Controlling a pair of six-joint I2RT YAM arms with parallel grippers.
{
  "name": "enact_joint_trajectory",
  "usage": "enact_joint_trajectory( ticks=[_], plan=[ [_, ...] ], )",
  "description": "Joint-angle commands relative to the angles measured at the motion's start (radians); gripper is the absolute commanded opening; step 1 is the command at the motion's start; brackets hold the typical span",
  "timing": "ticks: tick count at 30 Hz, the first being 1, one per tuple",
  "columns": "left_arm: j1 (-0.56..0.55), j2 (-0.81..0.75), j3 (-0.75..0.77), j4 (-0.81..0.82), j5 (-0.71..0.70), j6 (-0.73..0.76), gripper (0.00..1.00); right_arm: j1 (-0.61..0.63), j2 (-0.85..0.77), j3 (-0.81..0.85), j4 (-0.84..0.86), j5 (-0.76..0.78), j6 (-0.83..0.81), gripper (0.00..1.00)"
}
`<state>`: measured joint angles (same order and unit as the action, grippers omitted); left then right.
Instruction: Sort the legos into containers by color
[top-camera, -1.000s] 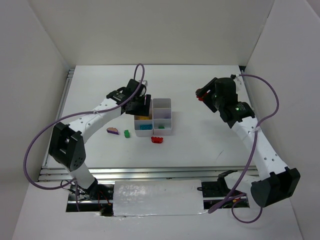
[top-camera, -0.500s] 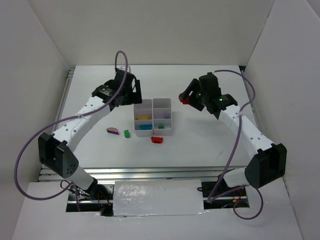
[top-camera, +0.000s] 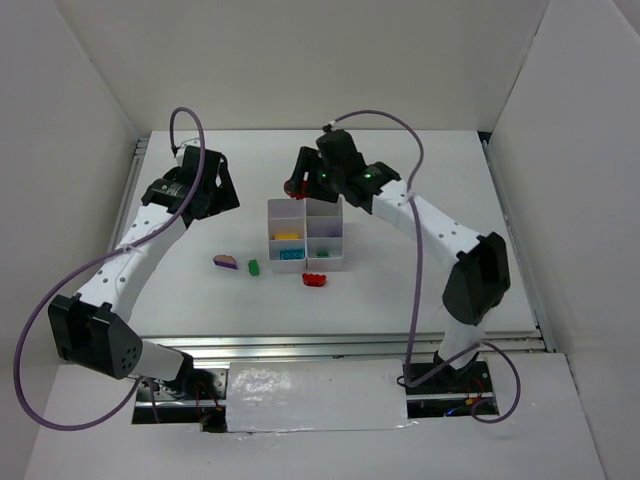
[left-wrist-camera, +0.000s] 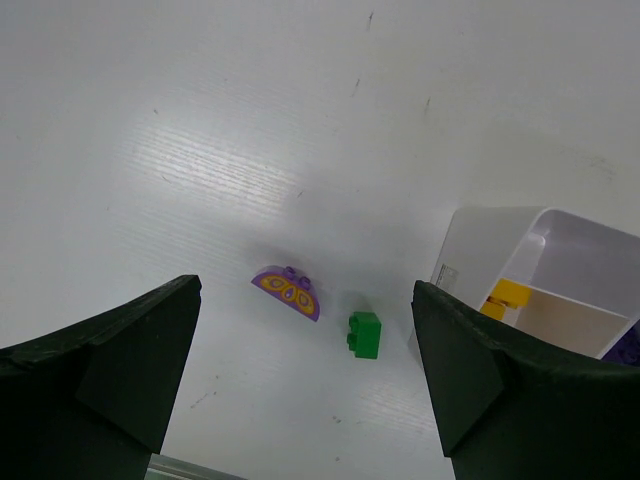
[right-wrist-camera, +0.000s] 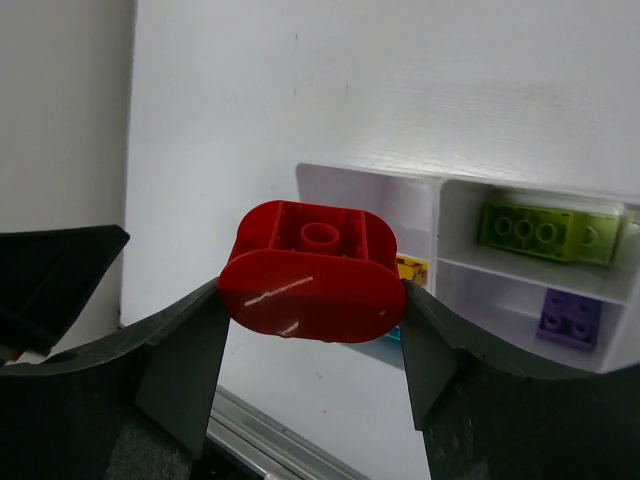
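Note:
The white six-compartment container (top-camera: 343, 243) stands mid-table. My right gripper (top-camera: 297, 187) is shut on a rounded red lego (right-wrist-camera: 312, 270) and holds it above the container's far left corner (right-wrist-camera: 437, 190). The compartments hold a lime-green lego (right-wrist-camera: 545, 232), a purple lego (right-wrist-camera: 570, 318), a yellow lego (top-camera: 287, 237) and a teal lego (top-camera: 290, 254). My left gripper (top-camera: 208, 196) is open and empty, raised left of the container. Below it on the table lie a purple half-round lego (left-wrist-camera: 287, 291) and a green lego (left-wrist-camera: 364, 334). A second red lego (top-camera: 315, 279) lies just in front of the container.
White walls enclose the table on the left, back and right. A metal rail (top-camera: 300, 345) runs along the near edge. The container's left wall (left-wrist-camera: 470, 235) is close to the right of the green lego.
My right gripper has carried the red lego leftward from the far right to above the container. My left gripper has pulled away from the container, up and to the left.

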<state>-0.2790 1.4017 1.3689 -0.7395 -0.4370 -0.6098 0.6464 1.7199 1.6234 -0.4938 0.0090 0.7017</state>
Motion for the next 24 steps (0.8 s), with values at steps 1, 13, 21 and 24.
enact_joint_trajectory(
  ticks=[1,13,21,24],
  plan=[
    [0.008,-0.033,0.013,-0.001,0.006,-0.015,0.99,0.032,0.128,0.125,-0.044,-0.004,-0.077,0.00],
    [0.024,-0.063,0.019,-0.028,-0.031,0.001,1.00,0.067,0.225,0.242,-0.083,-0.032,-0.097,0.00],
    [0.024,-0.046,0.038,-0.023,-0.009,0.002,0.99,0.068,0.227,0.233,-0.088,-0.027,-0.116,0.00],
    [0.024,-0.053,0.030,-0.014,-0.011,0.002,1.00,0.067,0.225,0.230,-0.086,-0.029,-0.120,0.00]
  ],
)
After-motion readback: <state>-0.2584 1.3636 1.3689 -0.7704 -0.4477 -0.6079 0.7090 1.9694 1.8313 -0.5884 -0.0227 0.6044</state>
